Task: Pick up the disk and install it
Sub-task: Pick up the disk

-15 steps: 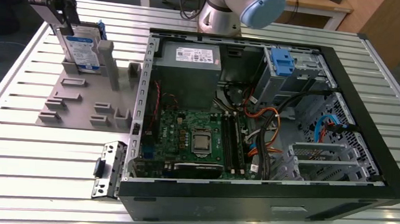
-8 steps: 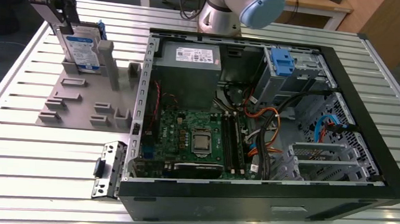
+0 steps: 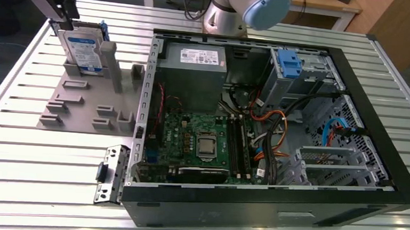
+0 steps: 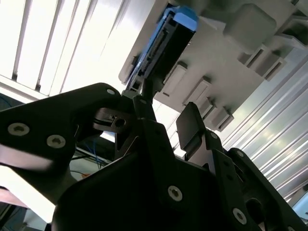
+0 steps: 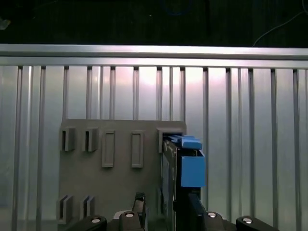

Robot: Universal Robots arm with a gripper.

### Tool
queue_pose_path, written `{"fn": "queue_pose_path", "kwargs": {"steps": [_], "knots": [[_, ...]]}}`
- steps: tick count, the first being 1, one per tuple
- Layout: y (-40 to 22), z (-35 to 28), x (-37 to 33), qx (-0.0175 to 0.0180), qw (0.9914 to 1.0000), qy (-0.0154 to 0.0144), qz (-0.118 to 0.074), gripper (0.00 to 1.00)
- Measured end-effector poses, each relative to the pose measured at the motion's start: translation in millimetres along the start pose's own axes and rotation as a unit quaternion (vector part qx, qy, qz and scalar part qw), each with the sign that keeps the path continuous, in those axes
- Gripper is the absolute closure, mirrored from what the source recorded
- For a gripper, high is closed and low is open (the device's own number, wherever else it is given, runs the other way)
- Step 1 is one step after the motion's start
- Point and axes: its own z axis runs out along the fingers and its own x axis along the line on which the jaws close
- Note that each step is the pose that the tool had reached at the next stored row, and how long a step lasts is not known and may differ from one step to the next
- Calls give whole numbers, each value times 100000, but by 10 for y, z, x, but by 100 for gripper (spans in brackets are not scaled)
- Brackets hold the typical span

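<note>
The slatted aluminium desk (image 3: 17,151) carries everything here. Its biggest load is the open computer case (image 3: 256,214), which lies on its side and takes up the exterior view's right, with the arm's base (image 3: 229,15) just behind it. Inside the case are a grey power supply (image 3: 193,66), a green motherboard (image 3: 199,141) and, towards the far corner, a drive cage with a blue latch (image 3: 288,64). On the exterior view's left, just beside the case wall, a grey holder plate (image 3: 84,102) lies flat with its rows of slots and posts. The disk (image 3: 83,51) stands on edge in the slot at the plate's far corner. Its long axis is close to upright, its labelled face is towards the camera, and a grey post stands just beside it on the case side. The hand (image 3: 63,15) hangs directly over the disk's upper end, so the disk lies straight below it along the fingers' line. In both wrist views the two fingers (image 5: 139,204) stand apart to either side of the disk's (image 5: 185,168) thin edge, and a gap shows on at least one side. I judge the hand (image 4: 166,108) to be open and gripping nothing, though it is very near the blue-framed top (image 4: 163,43). The space above the slot looks free. The desk's far rail is near, and the case with its cage is well apart, towards the exterior view's right.
</note>
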Motion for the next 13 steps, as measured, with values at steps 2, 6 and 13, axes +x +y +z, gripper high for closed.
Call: {"fn": "queue_pose_path", "kwargs": {"steps": [2,6,13], "knots": [[38,7,-57,19,100000,-4,-11,53],[98,31,-140,14,100000,2,-70,53],[114,125,-146,12,99997,298,-744,53]]}}
